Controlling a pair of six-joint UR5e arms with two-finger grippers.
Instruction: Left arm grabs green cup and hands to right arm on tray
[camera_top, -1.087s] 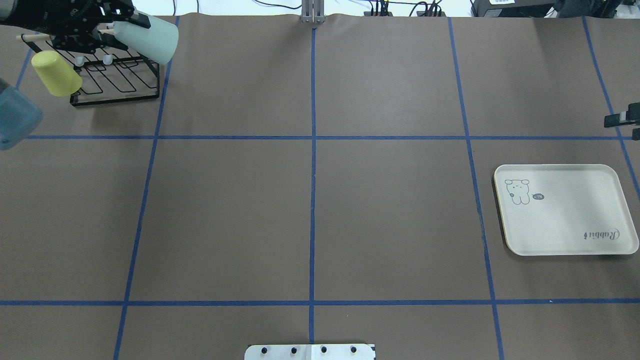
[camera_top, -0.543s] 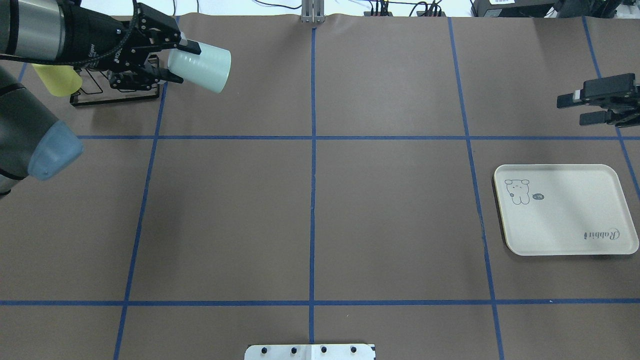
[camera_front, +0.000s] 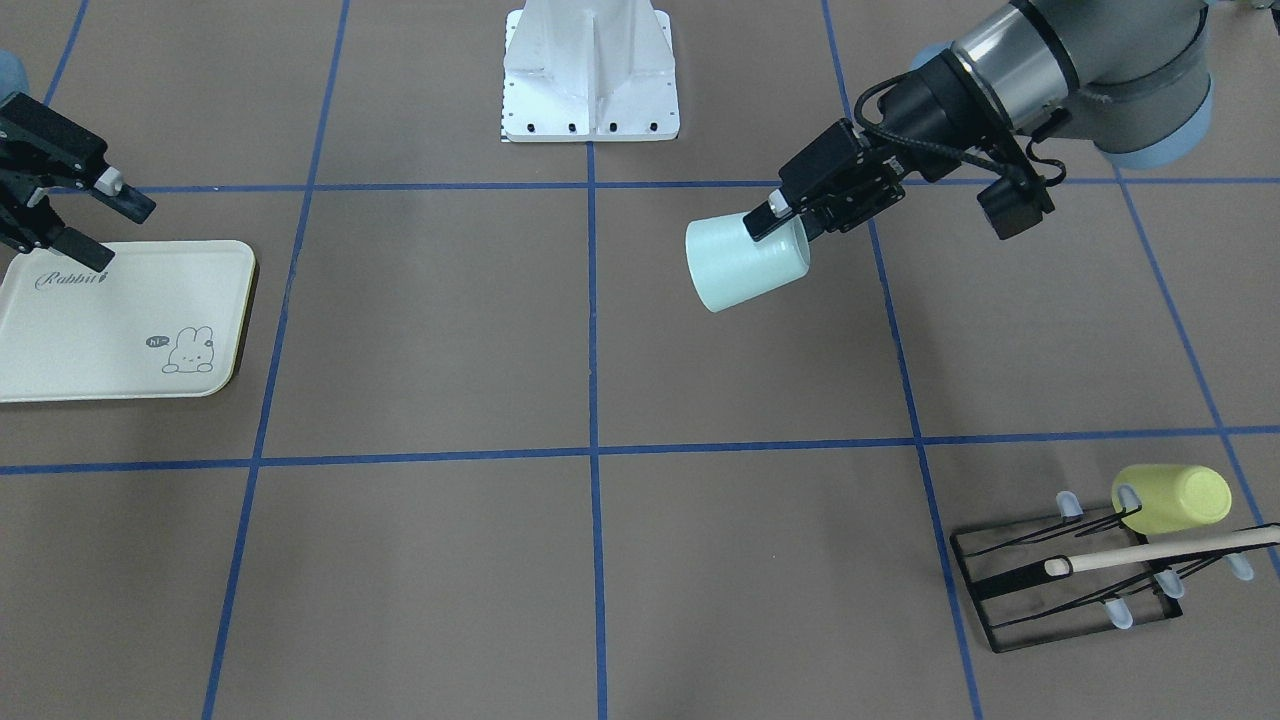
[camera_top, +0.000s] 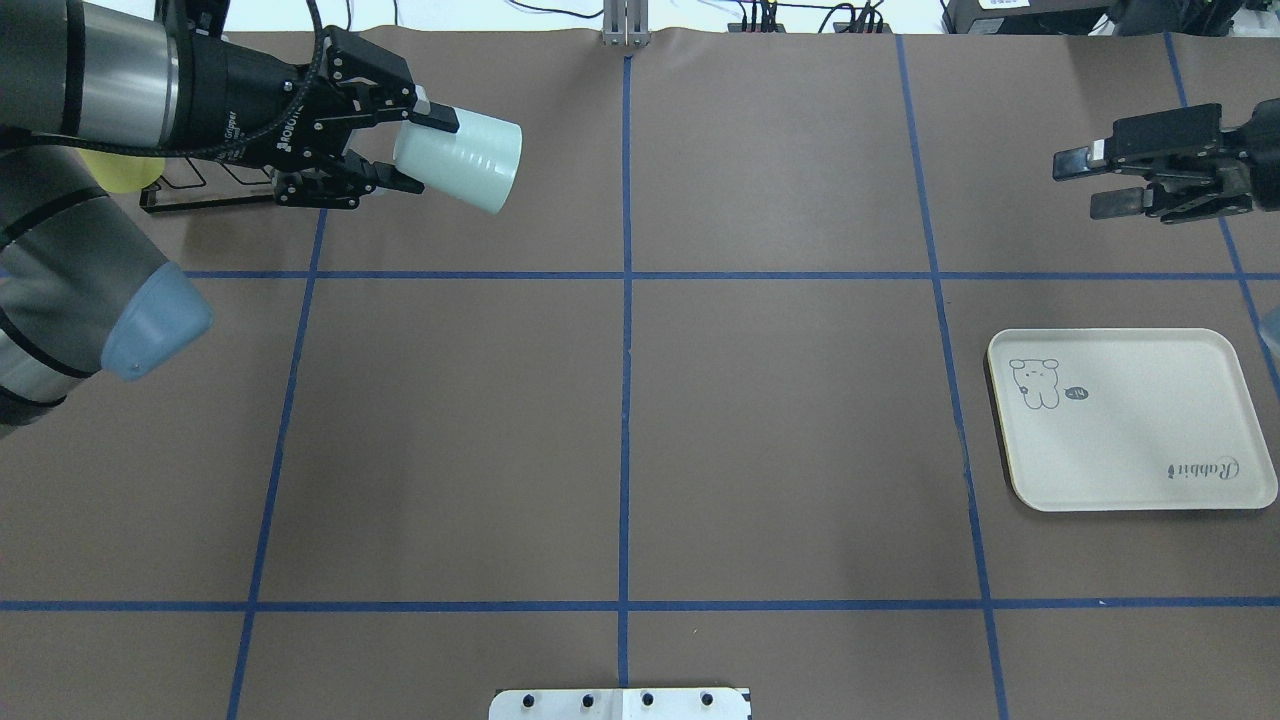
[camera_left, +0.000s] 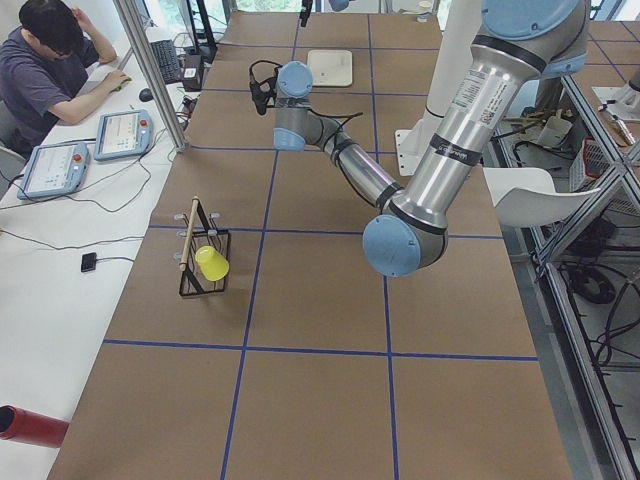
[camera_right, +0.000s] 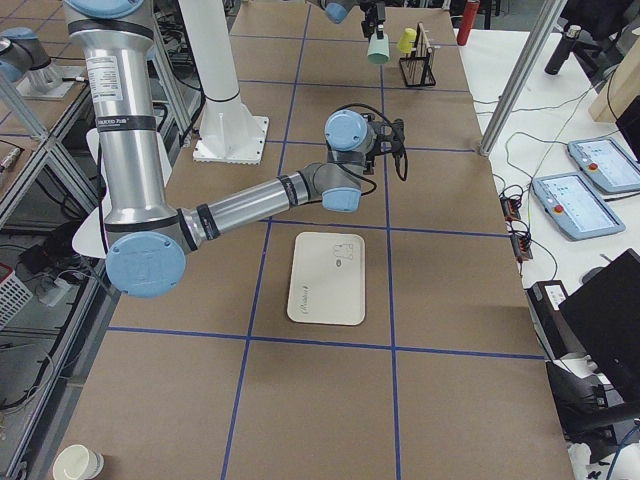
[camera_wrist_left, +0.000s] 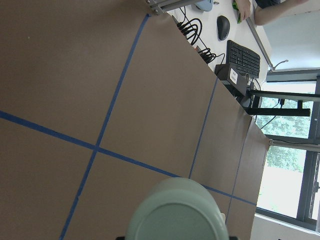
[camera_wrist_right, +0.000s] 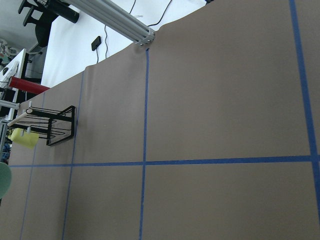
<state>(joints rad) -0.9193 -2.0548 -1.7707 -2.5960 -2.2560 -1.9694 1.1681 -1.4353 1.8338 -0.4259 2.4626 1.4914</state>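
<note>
The pale mint-green cup (camera_top: 462, 162) hangs on its side in the air, held at its base by my left gripper (camera_top: 420, 150), which is shut on it. In the front view the cup (camera_front: 745, 262) points its mouth toward the table's middle, with the left gripper (camera_front: 790, 225) behind it. The cup's base fills the bottom of the left wrist view (camera_wrist_left: 175, 212). My right gripper (camera_top: 1085, 182) is open and empty at the far right, above and beyond the cream tray (camera_top: 1130, 450). In the front view it (camera_front: 118, 235) hovers over the tray's (camera_front: 90, 340) far edge.
A black wire rack (camera_front: 1070, 590) with a wooden rod stands at the far left corner and holds a yellow-green cup (camera_front: 1175, 498) on a peg. The left arm hides most of the rack (camera_top: 210, 195) from overhead. The robot's white base (camera_front: 590, 80) is at the near middle edge.
My left gripper has carried the green cup rightward, away from the rack toward the table's middle. My right gripper has come in from the right edge, moving left and farther back.
</note>
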